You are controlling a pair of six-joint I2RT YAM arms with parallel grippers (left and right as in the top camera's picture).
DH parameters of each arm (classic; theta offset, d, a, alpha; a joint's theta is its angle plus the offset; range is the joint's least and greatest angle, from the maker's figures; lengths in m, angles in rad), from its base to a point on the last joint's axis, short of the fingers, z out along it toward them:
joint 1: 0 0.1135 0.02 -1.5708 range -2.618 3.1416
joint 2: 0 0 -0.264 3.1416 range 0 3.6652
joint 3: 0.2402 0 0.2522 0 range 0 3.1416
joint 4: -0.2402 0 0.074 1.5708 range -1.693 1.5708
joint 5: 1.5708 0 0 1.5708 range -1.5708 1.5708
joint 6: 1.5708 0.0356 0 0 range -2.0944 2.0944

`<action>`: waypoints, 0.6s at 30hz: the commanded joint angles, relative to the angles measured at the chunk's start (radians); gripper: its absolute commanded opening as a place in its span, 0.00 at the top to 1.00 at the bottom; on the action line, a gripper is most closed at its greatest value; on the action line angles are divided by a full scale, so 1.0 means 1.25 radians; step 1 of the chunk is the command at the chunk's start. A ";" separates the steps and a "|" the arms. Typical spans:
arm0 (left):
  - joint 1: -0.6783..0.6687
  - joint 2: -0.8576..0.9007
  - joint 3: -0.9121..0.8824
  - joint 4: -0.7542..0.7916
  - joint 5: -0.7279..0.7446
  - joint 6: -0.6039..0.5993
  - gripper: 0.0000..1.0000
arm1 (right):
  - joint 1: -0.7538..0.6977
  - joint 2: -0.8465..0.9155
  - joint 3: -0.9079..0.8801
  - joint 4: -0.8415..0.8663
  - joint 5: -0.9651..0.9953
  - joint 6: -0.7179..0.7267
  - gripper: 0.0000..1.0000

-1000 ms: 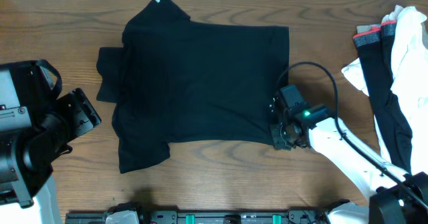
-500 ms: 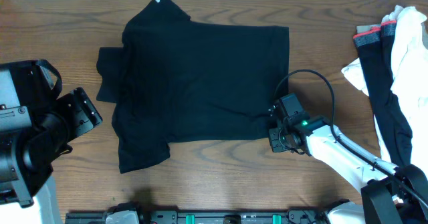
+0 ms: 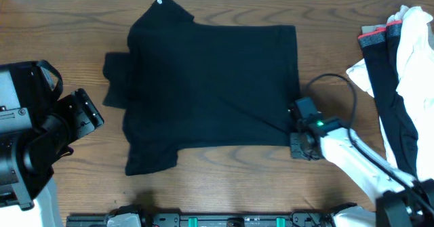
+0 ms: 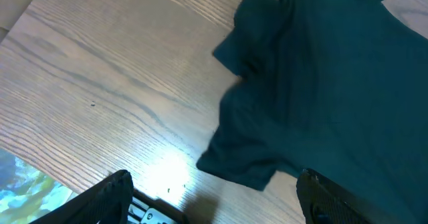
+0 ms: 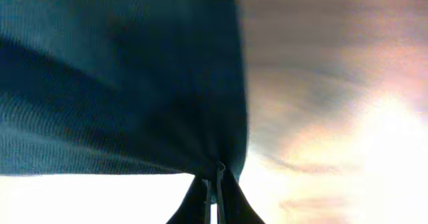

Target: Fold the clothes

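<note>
Two arms work at a wooden table (image 3: 61,24), and the black T-shirt (image 3: 210,85) lies spread flat across its middle, its collar toward the left arm and a small white mark (image 3: 161,0) showing on the far sleeve. The neck end sticks out toward the left arm, and the lower left corner of the shirt spreads out toward the near edge.

The right gripper (image 3: 294,136) sits at the shirt's near right corner with its fingers pinched together on the hem. In the right wrist view the gripper (image 5: 215,181) has the dark fabric (image 5: 120,70) gathered into a tight point between its closed fingertips, with folds fanning away from the pinch. The background there is blurred and washed out, probably the tabletop.

The left gripper (image 3: 85,115) is off the cloth, near the neck end but not touching it, with its jaws spread wide. From its own camera the gripper (image 4: 214,184) has nothing between its fingers, and the T-shirt (image 4: 334,83) fills the upper right.

At the right edge of the table, well apart from the shirt, a black garment with a grey-and-red band (image 3: 380,85) lies against a white cloth (image 3: 413,51).
</note>
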 commanded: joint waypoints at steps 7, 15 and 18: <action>0.003 0.003 -0.011 -0.063 0.048 -0.023 0.20 | -0.070 -0.133 -0.006 -0.037 0.086 0.060 0.98; 0.003 0.001 -0.187 -0.056 0.090 -0.104 0.21 | -0.070 -0.135 -0.006 -0.034 0.052 0.042 0.38; 0.003 -0.004 -0.300 -0.023 0.096 -0.133 0.24 | -0.071 -0.135 -0.006 -0.034 0.044 0.043 0.30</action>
